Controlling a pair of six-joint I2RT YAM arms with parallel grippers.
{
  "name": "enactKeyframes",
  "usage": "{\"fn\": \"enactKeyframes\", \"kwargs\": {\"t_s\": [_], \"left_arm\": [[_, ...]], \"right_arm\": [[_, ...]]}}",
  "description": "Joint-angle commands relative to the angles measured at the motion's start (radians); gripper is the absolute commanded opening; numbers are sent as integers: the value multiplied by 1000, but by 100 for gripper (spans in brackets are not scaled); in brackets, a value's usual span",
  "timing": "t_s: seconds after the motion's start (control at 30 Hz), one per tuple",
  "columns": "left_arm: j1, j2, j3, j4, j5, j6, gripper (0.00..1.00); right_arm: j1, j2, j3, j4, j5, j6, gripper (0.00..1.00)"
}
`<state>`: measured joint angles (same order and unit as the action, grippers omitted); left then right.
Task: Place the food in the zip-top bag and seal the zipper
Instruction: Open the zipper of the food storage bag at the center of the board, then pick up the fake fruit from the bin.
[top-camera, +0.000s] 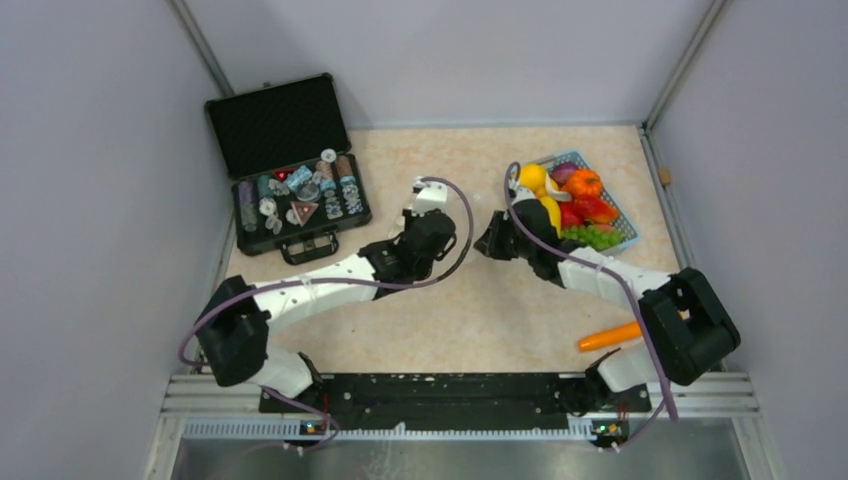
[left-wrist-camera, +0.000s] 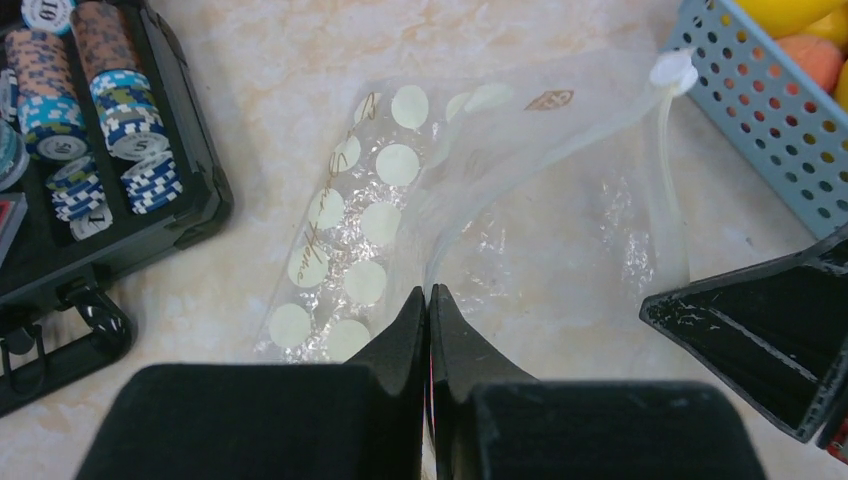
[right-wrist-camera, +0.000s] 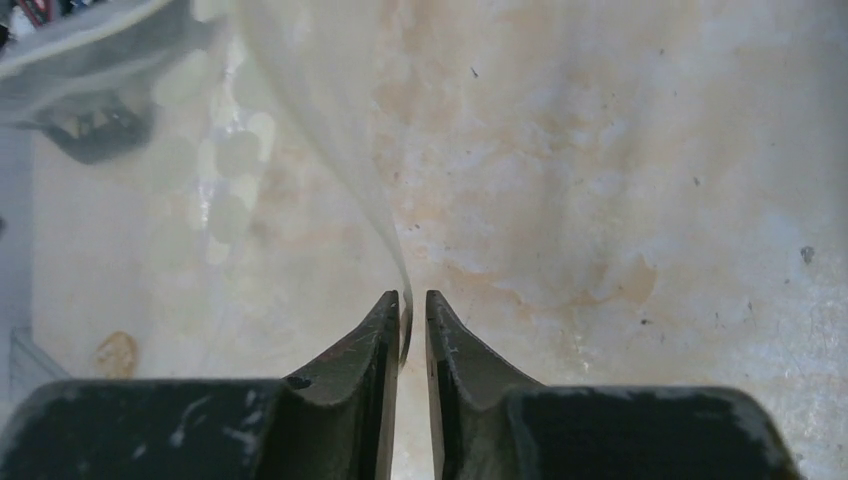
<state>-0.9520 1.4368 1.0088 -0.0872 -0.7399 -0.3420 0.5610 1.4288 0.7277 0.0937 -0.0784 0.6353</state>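
Although the zip-top bag (left-wrist-camera: 390, 190) barely shows from above, the left wrist view finds it on the table (top-camera: 480, 310) just left of the light-blue basket (top-camera: 572, 157), dotted panel flat, mouth drawn apart.

Left gripper (left-wrist-camera: 430, 300): jaws pressed together, clamped on one lip of the bag, on the side away from the basket.

Right gripper (right-wrist-camera: 410, 312): sits between the left gripper and the basket. Jaws stand a sliver apart, with the bag's other lip running down into the gap. Whether they pinch it cannot be told.

Zipper (left-wrist-camera: 672, 72): white slider at the end beside the basket's corner, strip parted, unsealed.

Food (top-camera: 575, 190): yellow, orange, red, purple and green pieces heaped inside the basket. One orange carrot (top-camera: 608, 337) lies on the table, well to the near side of the basket.

Black case (top-camera: 290, 170): lid open, chips inside, well left of the basket, beyond the bag.
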Motion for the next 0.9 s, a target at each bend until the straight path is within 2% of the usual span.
{"fn": "enactKeyframes", "kwargs": {"t_s": [0.0,0.13,0.33,0.37,0.43,0.47,0.63,0.87], "left_arm": [[-7,70,97,-114,-41,-122,0],[-5,109,122,-140,-53,-188,0],[9,125,134,-145,-29,-206,0],[12,125,131,-145,-21,-211,0],[19,120,122,-140,0,-221,0],[21,118,116,-137,8,-225,0],[27,75,63,-99,56,-227,0],[46,16,3,-50,109,-222,0]], "right_arm": [[5,-54,66,-13,-29,-54,18],[6,-105,78,-55,21,-71,26],[3,-213,59,-120,168,-79,28],[-3,-233,53,-130,207,-80,34],[-25,-270,40,-154,296,-53,53],[-51,-284,33,-154,301,-52,55],[-253,-316,54,-222,291,-97,56],[-322,-253,91,-277,280,-203,56]]}}
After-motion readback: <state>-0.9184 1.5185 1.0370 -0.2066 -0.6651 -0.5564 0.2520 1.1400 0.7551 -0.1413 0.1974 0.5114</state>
